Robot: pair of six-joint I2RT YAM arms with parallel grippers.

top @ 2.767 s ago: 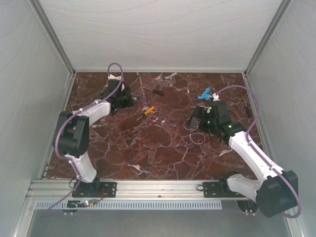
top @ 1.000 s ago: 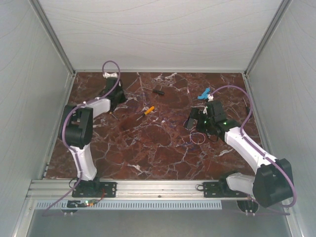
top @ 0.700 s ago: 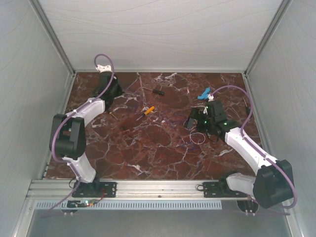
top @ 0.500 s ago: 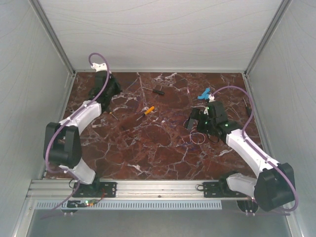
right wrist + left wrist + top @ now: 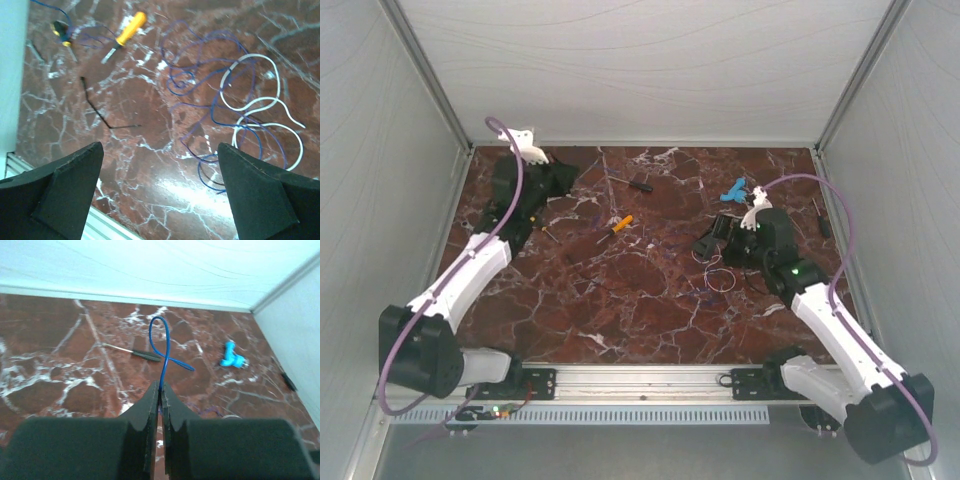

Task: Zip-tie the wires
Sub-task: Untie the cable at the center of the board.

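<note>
Stretched farther toward far-left corner, left claw [image 5: 160, 390] pinched closed on thin blue strand [image 5: 162, 347], right claw [image 5: 159, 150] spread wide, nothing held, over the wires [image 5: 235, 105], orange screwdriver [image 5: 129, 27] beyond on bench [image 5: 145, 75]

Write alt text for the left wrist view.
The left tool is shut on a thin blue strand that rises from it into a crossed loop. Beyond it on the red marble table lie a black-handled screwdriver and a small light-blue object.
</note>
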